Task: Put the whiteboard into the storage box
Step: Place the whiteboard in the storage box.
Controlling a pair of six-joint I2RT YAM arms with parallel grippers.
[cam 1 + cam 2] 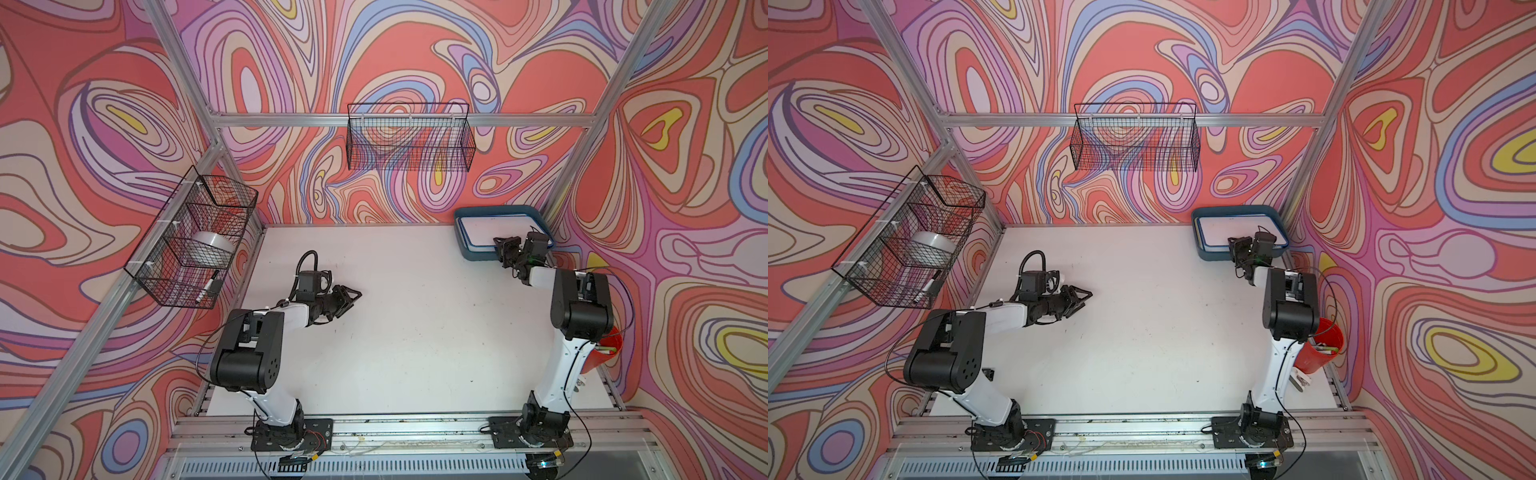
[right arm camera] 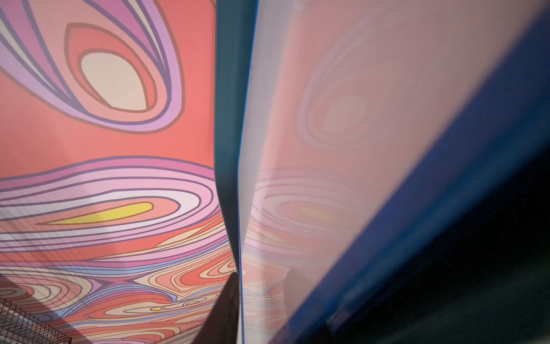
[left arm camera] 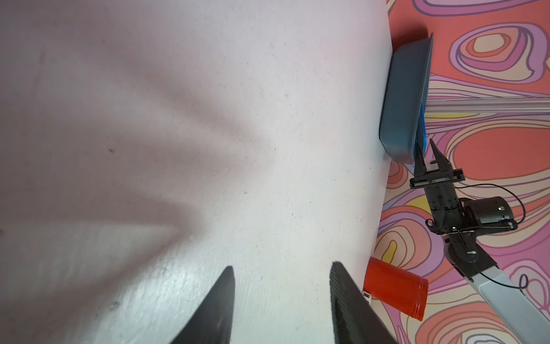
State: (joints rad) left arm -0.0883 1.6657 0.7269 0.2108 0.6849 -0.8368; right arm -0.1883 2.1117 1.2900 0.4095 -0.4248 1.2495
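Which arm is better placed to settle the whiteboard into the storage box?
Right: the right gripper straddles the edge of the whiteboard at the storage box; the left gripper hangs open over the table, well away.

R gripper (image 3: 424, 145) at storage box (image 3: 402, 98) corner, maybe touching.

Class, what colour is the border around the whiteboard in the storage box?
Blue. The whiteboard border shows best in the right wrist view, as a wide blue band.

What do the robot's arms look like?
The left arm and right arm are white tubes with chunky black joints on black base plates. The left gripper and right gripper are black, each with two pointed fingers. A ribbed black cable loops by the left one; thin black wires trail along the right arm.
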